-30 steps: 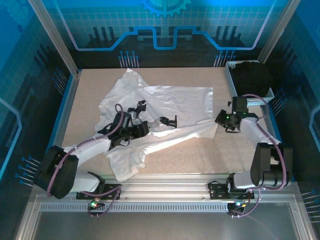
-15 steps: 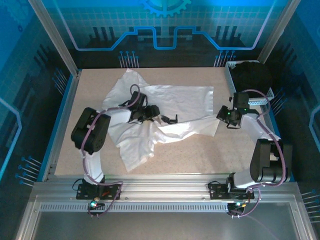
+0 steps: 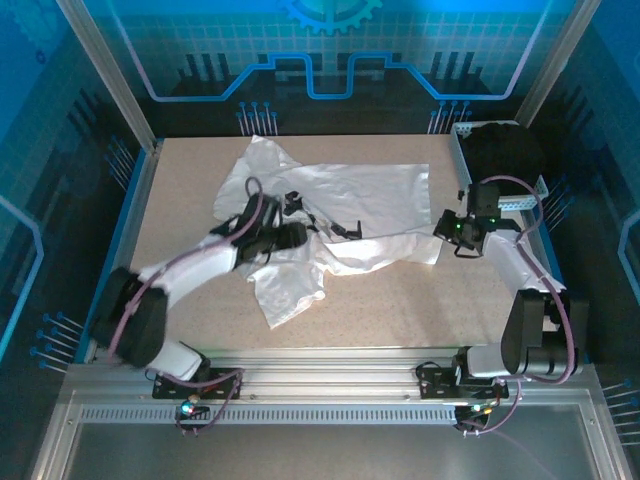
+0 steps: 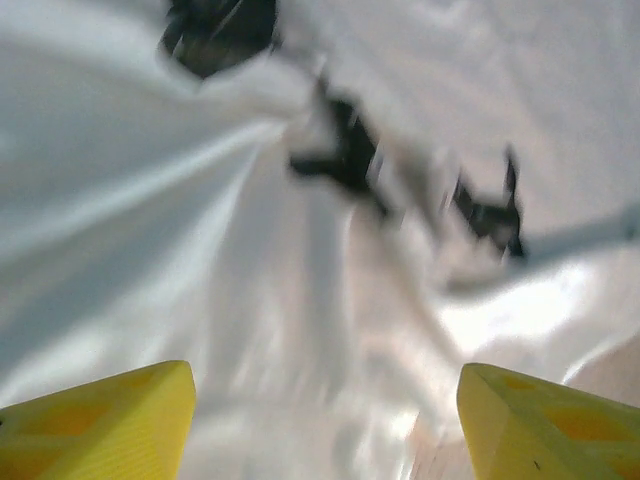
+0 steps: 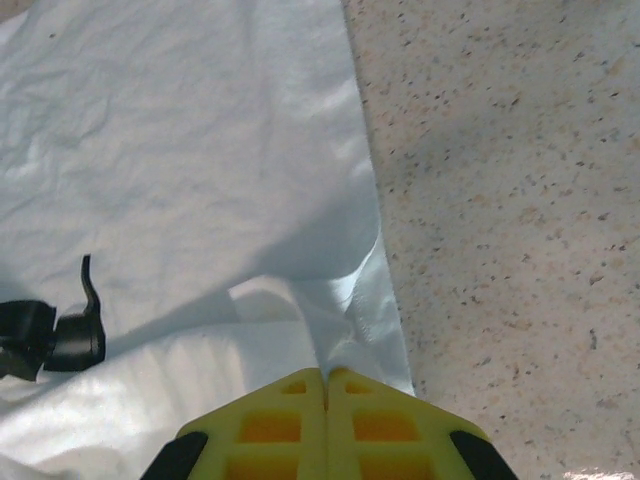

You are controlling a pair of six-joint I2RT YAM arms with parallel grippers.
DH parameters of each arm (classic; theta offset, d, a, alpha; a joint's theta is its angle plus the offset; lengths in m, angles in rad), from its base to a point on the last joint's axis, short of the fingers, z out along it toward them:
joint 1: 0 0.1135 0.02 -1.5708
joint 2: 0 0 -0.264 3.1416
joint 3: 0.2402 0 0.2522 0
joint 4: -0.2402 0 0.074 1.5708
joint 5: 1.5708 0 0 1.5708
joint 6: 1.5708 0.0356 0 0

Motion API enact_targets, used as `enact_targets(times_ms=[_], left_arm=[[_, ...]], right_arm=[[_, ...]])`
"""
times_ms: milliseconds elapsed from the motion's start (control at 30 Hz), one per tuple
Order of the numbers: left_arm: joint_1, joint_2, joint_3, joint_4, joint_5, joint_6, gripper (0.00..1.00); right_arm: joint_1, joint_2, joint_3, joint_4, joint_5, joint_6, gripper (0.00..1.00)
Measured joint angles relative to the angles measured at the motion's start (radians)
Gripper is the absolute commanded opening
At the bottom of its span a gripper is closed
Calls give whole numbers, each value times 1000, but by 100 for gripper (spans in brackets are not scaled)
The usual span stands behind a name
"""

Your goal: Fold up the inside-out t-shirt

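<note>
The inside-out t-shirt (image 3: 360, 195) lies crumpled and white across the middle of the table, one part trailing toward the near edge. My left gripper (image 3: 322, 218) hovers over its centre, open. In the blurred left wrist view its yellow fingertips (image 4: 100, 420) stand wide apart above the cloth (image 4: 320, 330), holding nothing. My right gripper (image 3: 447, 233) is at the shirt's right edge. In the right wrist view this gripper (image 5: 327, 385) is shut, pinching a hemmed corner of the t-shirt (image 5: 180, 150) that rises off the table.
A white bin (image 3: 462, 165) at the back right holds a black garment (image 3: 505, 150). Bare speckled tabletop (image 3: 430, 300) lies near and right of the shirt. Metal frame posts and a rail border the table.
The left arm swung and stretched out again, its gripper ending slightly further back over the shirt. The shirt's near part bunched toward the middle. The right gripper kept its pinch, almost still.
</note>
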Motion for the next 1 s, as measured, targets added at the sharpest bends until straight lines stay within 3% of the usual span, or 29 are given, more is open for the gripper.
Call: enact_targets(times_ms=[100, 200, 433, 533, 733, 967, 1000], left_arm=[[-123, -163, -145, -139, -85, -64, 71], [-198, -226, -227, -299, -135, -140, 71], [-278, -142, -237, -422, -143, -205, 68], [-283, -90, -235, -419, -136, -204, 62], [-298, -32, -203, -411, -137, -190, 42], [-335, -10, -186, -386, -153, -195, 2], [-337, -13, -187, -383, -156, -195, 0]], right_arm=[[36, -5, 0, -2, 0, -7, 0], [78, -4, 0, -6, 0, -14, 0], [102, 28, 0, -8, 0, -26, 0], [102, 29, 0, -7, 1, -29, 0], [102, 27, -8, -7, 3, -33, 0], [102, 27, -11, -6, 4, -33, 0], [102, 26, -11, -6, 4, -33, 0]])
